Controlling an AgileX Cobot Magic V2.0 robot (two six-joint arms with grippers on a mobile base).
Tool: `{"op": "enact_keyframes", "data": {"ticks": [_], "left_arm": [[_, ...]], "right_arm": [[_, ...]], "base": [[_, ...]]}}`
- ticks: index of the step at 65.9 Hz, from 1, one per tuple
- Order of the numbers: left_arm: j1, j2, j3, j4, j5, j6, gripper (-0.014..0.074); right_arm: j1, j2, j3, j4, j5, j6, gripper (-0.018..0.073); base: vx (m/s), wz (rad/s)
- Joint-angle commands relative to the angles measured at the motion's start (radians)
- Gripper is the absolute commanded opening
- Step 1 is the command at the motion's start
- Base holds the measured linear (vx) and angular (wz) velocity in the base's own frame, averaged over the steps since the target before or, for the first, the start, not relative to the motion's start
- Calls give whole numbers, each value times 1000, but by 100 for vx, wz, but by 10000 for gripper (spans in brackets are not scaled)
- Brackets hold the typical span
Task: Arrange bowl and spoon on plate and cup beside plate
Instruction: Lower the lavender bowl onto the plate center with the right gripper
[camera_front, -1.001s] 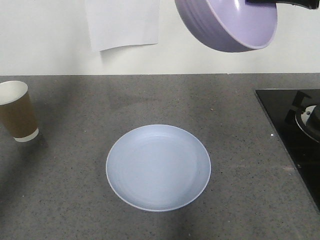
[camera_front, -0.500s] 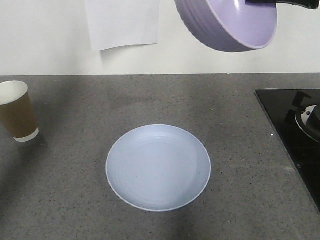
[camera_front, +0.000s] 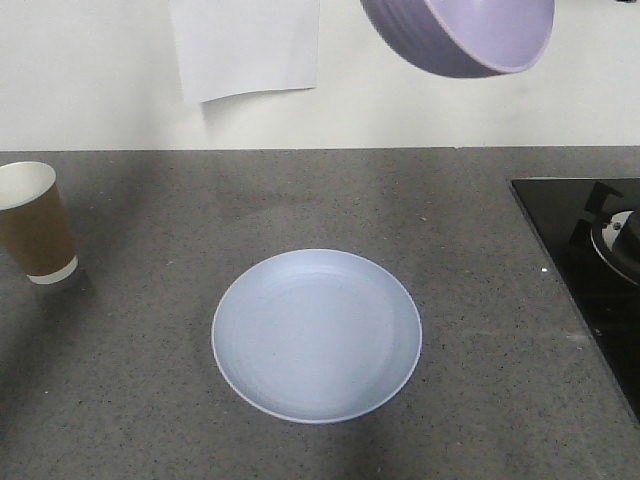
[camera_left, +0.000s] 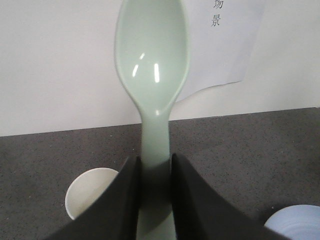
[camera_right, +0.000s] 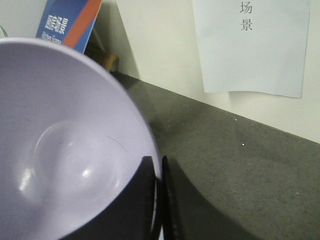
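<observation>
The pale blue plate (camera_front: 316, 335) lies bare in the middle of the grey counter. High above it to the right hangs the lavender bowl (camera_front: 460, 35), tilted, cut by the top edge. In the right wrist view my right gripper (camera_right: 157, 167) is shut on the rim of the bowl (camera_right: 65, 150), one finger inside, one outside. My left gripper (camera_left: 155, 162) is shut on the handle of the mint spoon (camera_left: 152, 65), scoop pointing up. The brown paper cup (camera_front: 35, 222) stands upright at the counter's left edge; its white mouth (camera_left: 90, 190) shows below the left fingers.
A black stove top (camera_front: 590, 260) with a burner fills the counter's right side. A white sheet of paper (camera_front: 248, 45) hangs on the back wall, and a blue and orange box (camera_right: 67, 22) leans against the wall.
The bowl has risen and shifted slightly right, so more of it is cut off at the top edge. The dark right gripper has left the front view. Plate and cup stay put.
</observation>
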Motion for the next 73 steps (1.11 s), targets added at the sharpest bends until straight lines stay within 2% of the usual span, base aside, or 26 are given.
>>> {"op": "enact_keyframes", "data": {"ticks": [1, 6, 11, 23, 30, 38, 54, 64, 73], "left_arm": [[0, -9, -21, -8, -65, 0, -6], [0, -9, -21, -8, -65, 0, -6], [0, -9, -21, -8, -65, 0, -6], [0, -9, -21, -8, -67, 0, -6], [0, -9, -21, -8, -67, 0, -6], [0, -9, -21, -8, -67, 0, -6], [0, -9, -21, -8, -68, 0, -6], [0, -9, -21, -8, -68, 0, -6], [0, -9, -21, -8, -69, 0, -6]], "right_arm": [[20, 27, -23, 111, -24, -32, -2], [73, 85, -23, 103, 19, -40, -2], [143, 153, -23, 56, 62, -40, -2], [293, 317, -23, -165, 113, -26, -2], [348, 386, -23, -300, 102, 11, -2], [387, 443, -23, -420, 76, 46, -1], [429, 507, -23, -529, 37, 58, 6], [445, 536, -23, -554, 11, 71, 22], [445, 548, -23, -562, 2, 71, 85]], "base": [[0, 0], [0, 0], [0, 0], [0, 0], [0, 0], [0, 0], [0, 0], [0, 0], [0, 0]]}}
